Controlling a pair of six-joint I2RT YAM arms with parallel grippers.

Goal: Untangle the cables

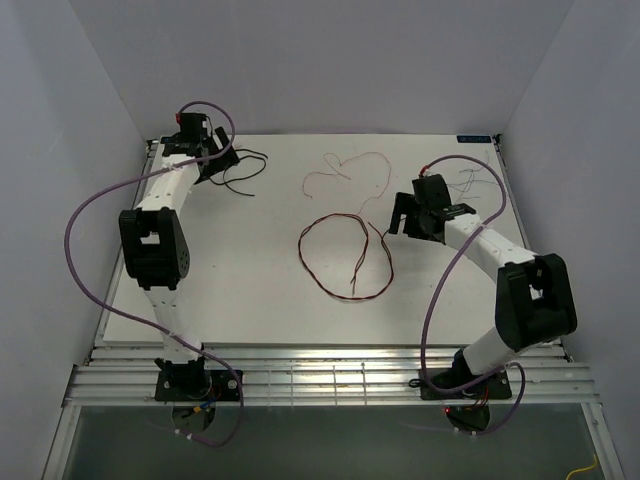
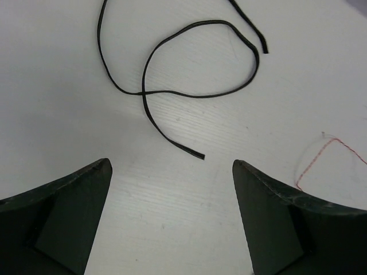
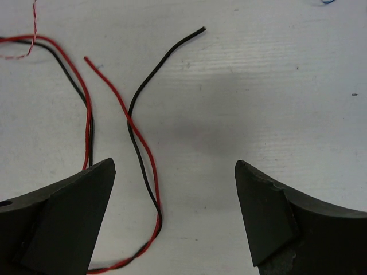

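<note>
White worktop [image 1: 250, 290] beneath me; my left gripper [image 2: 171, 166] gapes empty over a lone black cable [image 2: 195, 97] near the far left corner; my right gripper [image 3: 175, 166], equally wide, straddles the crossed red cable [image 3: 108, 91] and second black cable [image 3: 171, 50] mid-worktop; best to pinch one strand alone, near its free end.

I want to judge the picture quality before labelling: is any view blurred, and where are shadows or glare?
Top external view: even light on the white table, glare on the near metal rails. Left wrist view: the looped thin black cable is sharp, no glare. Right wrist view: the thin red cable is sharp; a soft grey shadow lies right of it.
</note>
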